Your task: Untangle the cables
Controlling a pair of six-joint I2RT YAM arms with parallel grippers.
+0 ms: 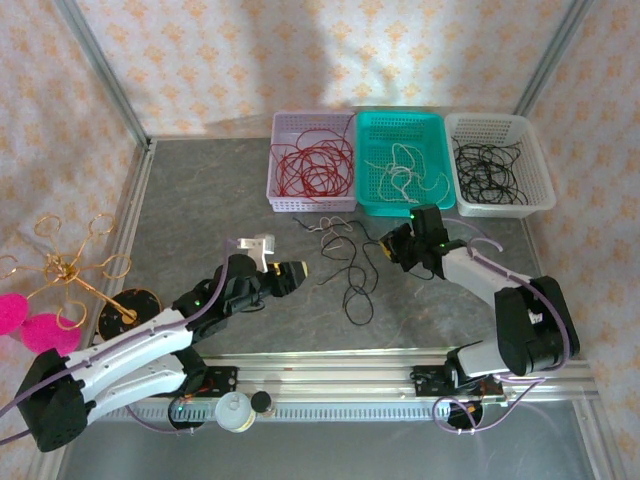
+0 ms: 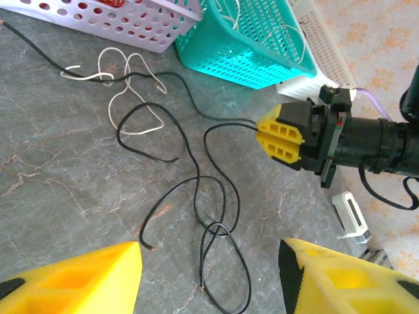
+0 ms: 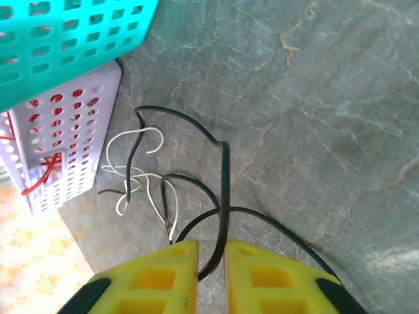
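Grey marbled worktop (image 1: 200, 190) is carrying three baskets (image 1: 400, 205) along its far edge. Black cable (image 3: 224, 183) and white cable (image 3: 131, 133) are lying loose between the arms. Right tool (image 3: 211, 275) is pinching the black cable, whose loops are trailing leftward toward the gaping left tool (image 1: 288, 272).

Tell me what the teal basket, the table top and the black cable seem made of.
Teal basket: likely moulded plastic, glossy, with a regular grid of holes. Table top: grey, veined like stone, matte; possibly a printed sheet. Black cable: thin, limp, smooth; probably plastic-insulated wire.
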